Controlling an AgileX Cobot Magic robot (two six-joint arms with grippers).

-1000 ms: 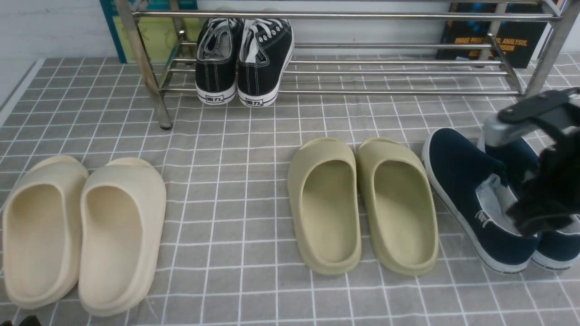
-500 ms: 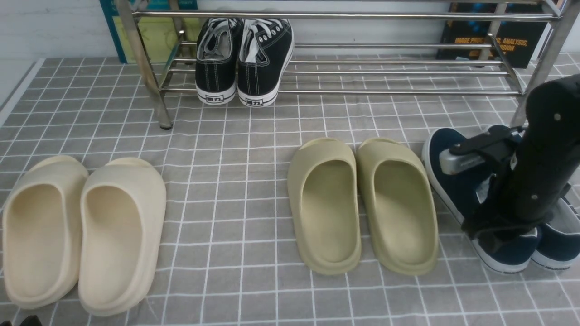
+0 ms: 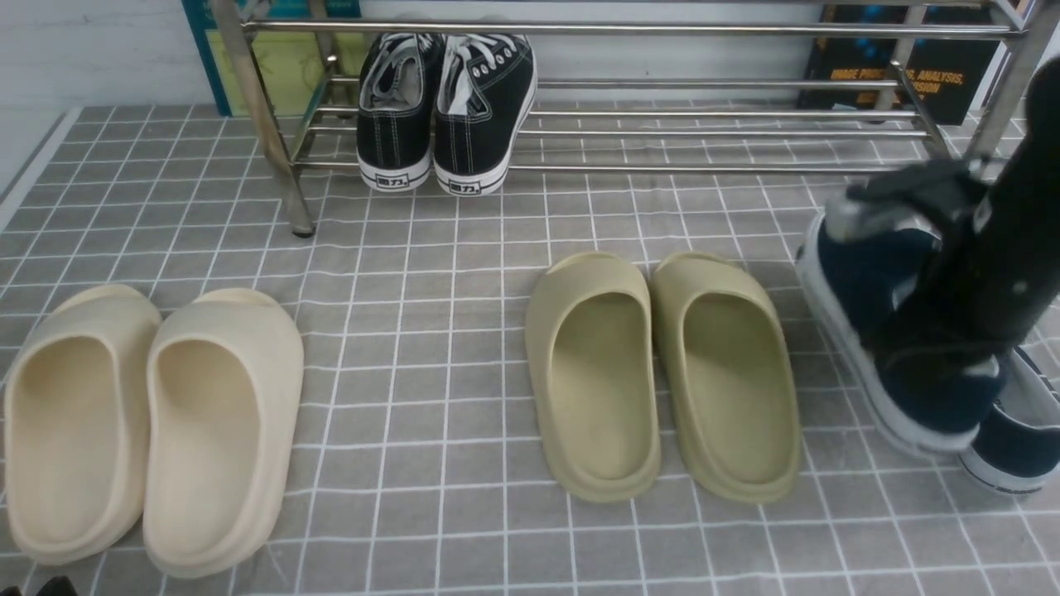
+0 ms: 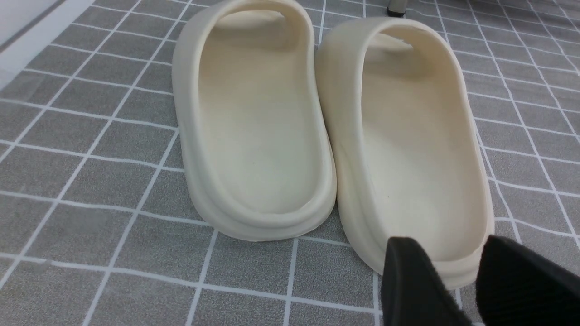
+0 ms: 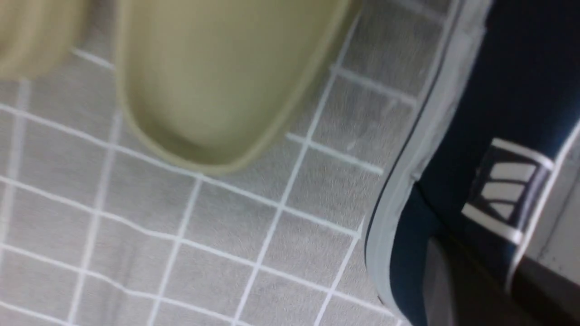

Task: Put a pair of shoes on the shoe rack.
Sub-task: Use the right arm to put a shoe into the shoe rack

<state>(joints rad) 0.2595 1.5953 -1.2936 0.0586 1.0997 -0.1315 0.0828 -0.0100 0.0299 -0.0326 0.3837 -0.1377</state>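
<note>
Your right gripper had one navy shoe by its side wall, fingers either side, at 3 o'clock in front view. Other navy shoe: 4 o'clock of it. Your left gripper's fingers were spread.

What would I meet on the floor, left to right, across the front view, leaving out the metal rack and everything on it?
Cream foam slides → olive-green foam slides → navy canvas slip-on shoe, raised in the robot's tool → its navy mate.
</note>
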